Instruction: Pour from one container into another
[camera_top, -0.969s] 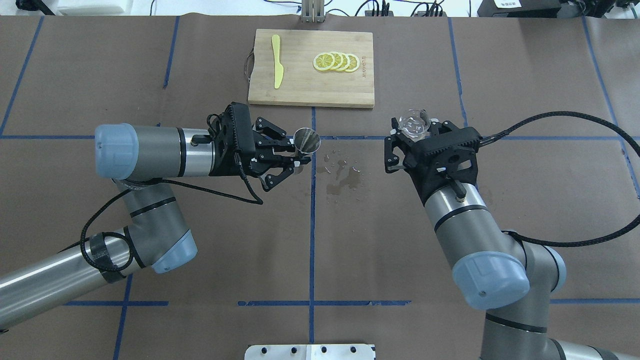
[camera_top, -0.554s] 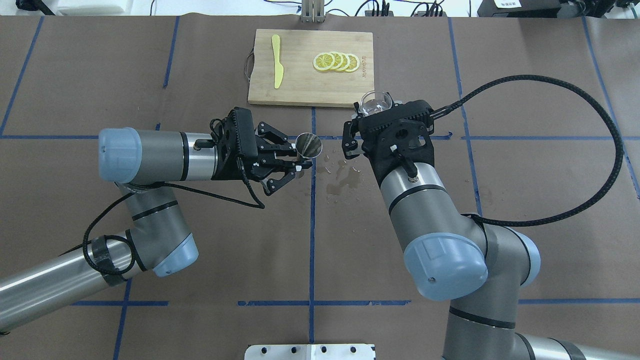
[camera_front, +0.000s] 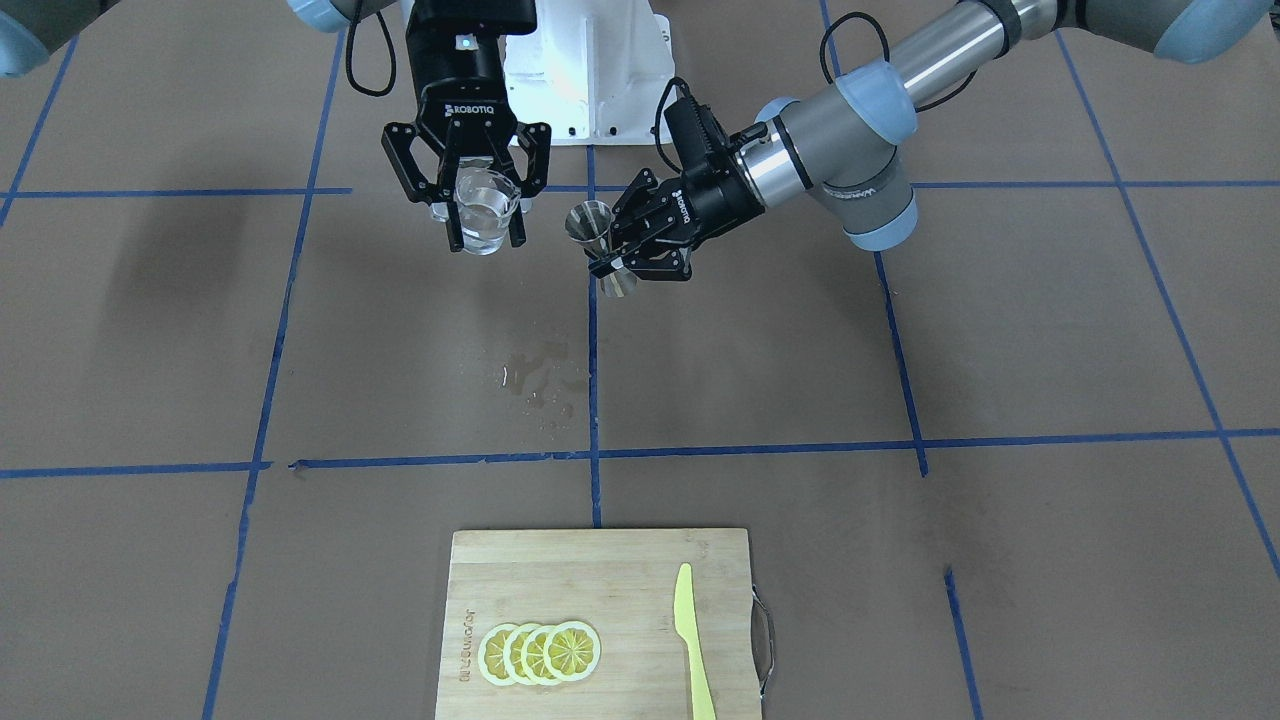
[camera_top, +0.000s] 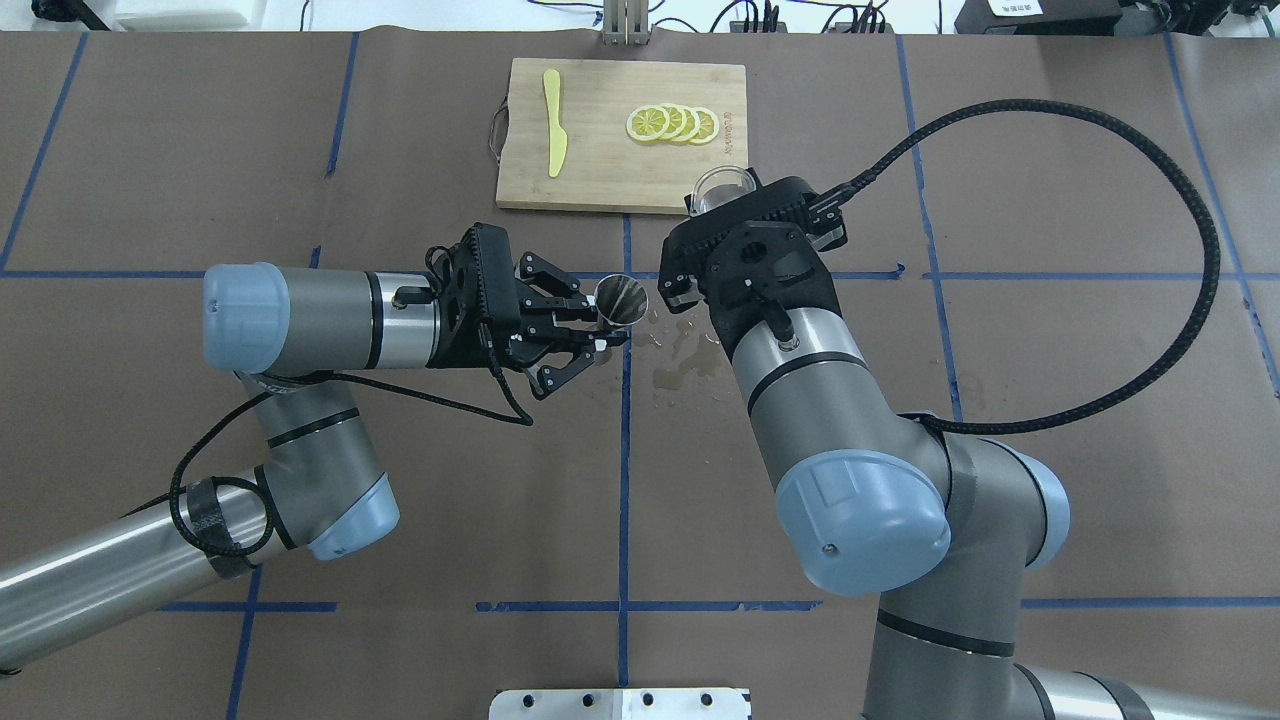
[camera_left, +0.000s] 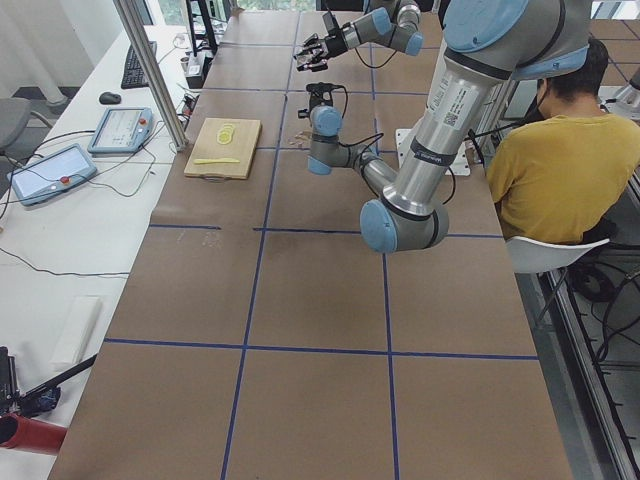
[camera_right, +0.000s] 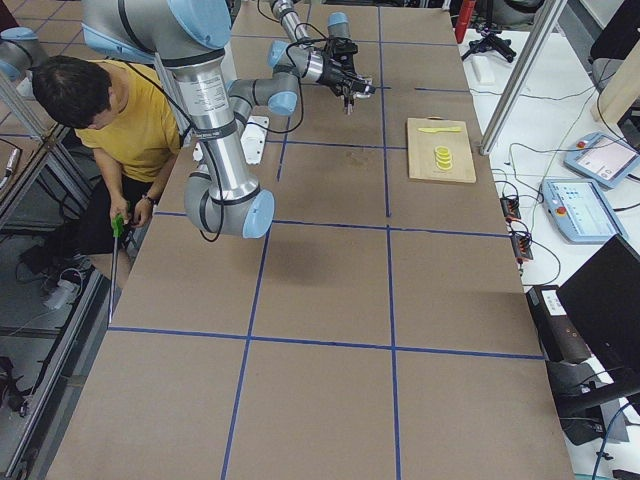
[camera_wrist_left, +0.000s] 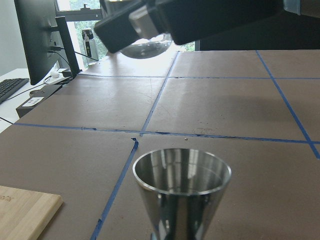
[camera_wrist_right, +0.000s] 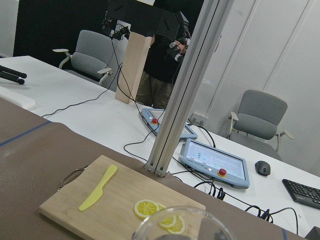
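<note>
My right gripper (camera_front: 484, 234) is shut on the small clear glass cup (camera_front: 483, 208), held upright in the air with clear liquid inside. In the overhead view the cup (camera_top: 721, 186) shows just past the gripper body, near the board's front edge. My left gripper (camera_top: 603, 322) is shut on the waist of the steel jigger (camera_top: 620, 298), which stands upright with its open mouth up. The cup hangs apart from the jigger (camera_front: 598, 243), off to its side. The left wrist view has the jigger (camera_wrist_left: 181, 192) close in front and the cup (camera_wrist_left: 148, 48) above and beyond it.
A wooden cutting board (camera_top: 600, 190) lies at the far middle with lemon slices (camera_top: 672, 123) and a yellow knife (camera_top: 553, 120) on it. Wet spill marks (camera_top: 690, 358) stain the brown paper below the grippers. A person in a yellow shirt (camera_left: 560, 170) sits behind the robot.
My right arm has swung left and slightly forward with the cup, from the table's right half to just right of the jigger. The left gripper has stayed nearly still.
</note>
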